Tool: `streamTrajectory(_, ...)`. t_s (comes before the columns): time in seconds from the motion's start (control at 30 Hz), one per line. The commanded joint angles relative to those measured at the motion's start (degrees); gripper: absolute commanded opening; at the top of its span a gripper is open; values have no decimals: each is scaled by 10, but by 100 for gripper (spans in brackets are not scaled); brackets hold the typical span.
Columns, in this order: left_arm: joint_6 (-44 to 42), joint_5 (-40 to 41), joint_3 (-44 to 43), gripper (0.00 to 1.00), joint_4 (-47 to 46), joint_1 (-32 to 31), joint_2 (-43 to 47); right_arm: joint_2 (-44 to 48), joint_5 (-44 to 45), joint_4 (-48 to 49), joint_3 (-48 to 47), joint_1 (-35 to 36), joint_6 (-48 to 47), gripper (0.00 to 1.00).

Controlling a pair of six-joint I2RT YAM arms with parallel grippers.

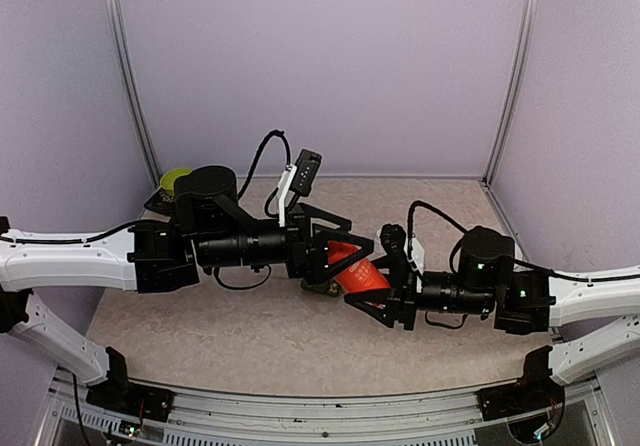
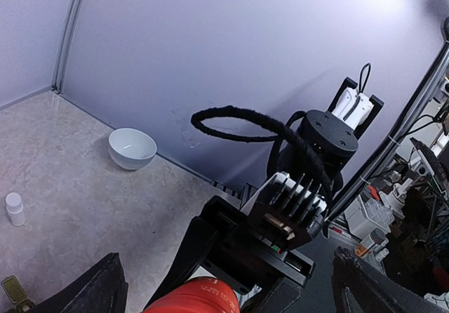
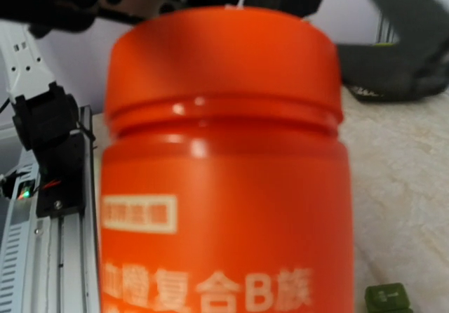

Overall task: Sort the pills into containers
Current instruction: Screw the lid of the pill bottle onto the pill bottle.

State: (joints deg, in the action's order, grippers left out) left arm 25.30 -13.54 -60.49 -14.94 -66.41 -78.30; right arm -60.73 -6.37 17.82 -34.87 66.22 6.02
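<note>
A red bottle (image 1: 352, 259) with pale lettering hangs tilted above the middle of the table, and my right gripper (image 1: 372, 271) is shut on its body. It fills the right wrist view (image 3: 224, 187), where my own fingers are hidden. My left gripper (image 1: 338, 249) stands wide open, its fingers (image 2: 95, 288) on either side of the bottle's cap end (image 2: 193, 299) without touching it. The dark green containers (image 1: 322, 288) lie on the table just beneath the bottle and show at a corner in both wrist views (image 3: 386, 299) (image 2: 14, 292). The pills are out of view.
A white bowl (image 2: 132, 148) sits by the right wall and a tiny white bottle (image 2: 14, 209) stands on the table near the containers. A lime-green item (image 1: 175, 179) lies at the back left corner. Purple walls close in the table on three sides.
</note>
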Motion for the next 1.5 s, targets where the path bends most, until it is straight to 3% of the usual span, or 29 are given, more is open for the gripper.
streamTrajectory(0.0,6,-46,-20,99,-35,-13,-10,-14,7,24,-19,1,7,0)
streamTrajectory(0.2,7,-55,-25,99,-45,-16,-7,-28,-6,25,-24,1,8,0)
streamTrajectory(0.4,0,41,-20,99,7,-7,20,4,-18,30,-18,1,6,0)
streamTrajectory(0.6,24,78,4,99,36,19,37,72,-3,18,-1,1,-6,0)
streamTrajectory(0.8,32,56,7,99,21,20,29,90,52,-11,-4,1,-15,0)
streamTrajectory(1.13,35,16,-14,99,6,4,1,65,72,-8,-15,1,-21,0)
streamTrajectory(1.47,29,31,-14,99,1,-2,4,47,73,-16,-19,0,-20,0)
